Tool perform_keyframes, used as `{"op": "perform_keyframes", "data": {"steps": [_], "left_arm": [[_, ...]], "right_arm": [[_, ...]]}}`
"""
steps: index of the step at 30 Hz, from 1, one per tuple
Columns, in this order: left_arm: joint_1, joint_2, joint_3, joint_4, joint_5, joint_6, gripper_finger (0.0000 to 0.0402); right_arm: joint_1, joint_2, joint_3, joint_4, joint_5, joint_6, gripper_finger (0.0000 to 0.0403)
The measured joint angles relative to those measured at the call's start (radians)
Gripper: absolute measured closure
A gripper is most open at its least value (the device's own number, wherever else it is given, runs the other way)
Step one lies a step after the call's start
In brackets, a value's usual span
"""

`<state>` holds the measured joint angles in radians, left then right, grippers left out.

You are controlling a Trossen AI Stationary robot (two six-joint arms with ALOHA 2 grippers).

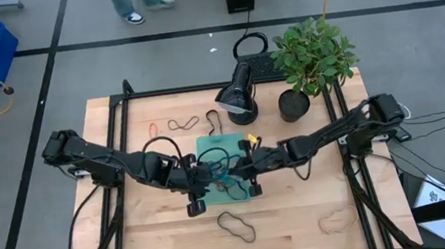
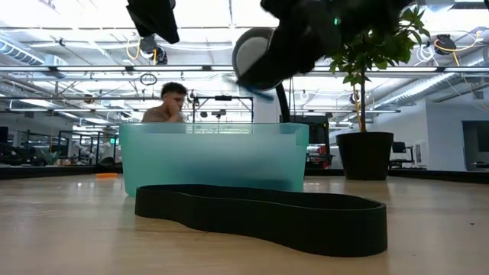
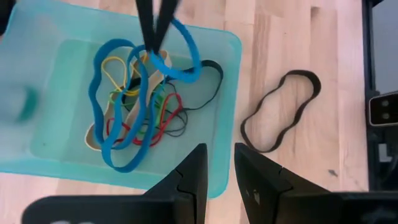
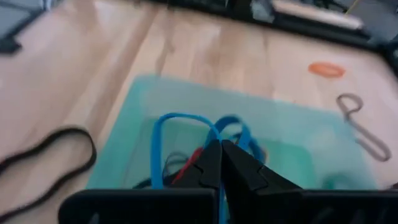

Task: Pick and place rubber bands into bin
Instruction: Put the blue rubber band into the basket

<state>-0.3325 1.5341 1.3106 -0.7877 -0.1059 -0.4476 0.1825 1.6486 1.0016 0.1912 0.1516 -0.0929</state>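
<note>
On the wooden desk point(image 1: 302, 217), two dark arms meet over the teal bin point(image 1: 205, 148) at its centre. A potted plant point(image 1: 313, 55) and a black lamp point(image 1: 237, 93) stand on the desk well beyond both pincers. The bin, directly beneath the right pincer point(image 4: 221, 163), holds a tangle of rubber bands point(image 3: 140, 118) in blue, red, yellow, green, tan and black. That pincer's fingers are pressed together on a blue rubber band point(image 4: 180, 121), which loops up out of the tray. The left pincer point(image 3: 220, 167) hovers over the bin's near edge, fingers slightly spread and holding nothing. A large black rubber band point(image 3: 280, 111) lies on the wood just beside the bin, to one side of the left pincer. Smaller bands lie scattered beyond the tray, among them an orange one point(image 4: 326, 69).
</note>
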Motion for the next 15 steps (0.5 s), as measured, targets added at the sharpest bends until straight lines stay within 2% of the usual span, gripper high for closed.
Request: {"op": "perform_keyframes", "data": {"steps": [7, 15], "left_arm": [[-0.031, 0.000, 0.000, 0.041, -0.001, -0.015, 0.0314], [-0.073, 0.000, 0.000, 0.167, 0.000, -0.004, 0.0314]], "right_arm": [[0.000, 0.111, 0.000, 0.000, 0.000, 0.001, 0.0403], [0.000, 0.145, 0.000, 0.004, 0.005, -0.001, 0.0403]]}}
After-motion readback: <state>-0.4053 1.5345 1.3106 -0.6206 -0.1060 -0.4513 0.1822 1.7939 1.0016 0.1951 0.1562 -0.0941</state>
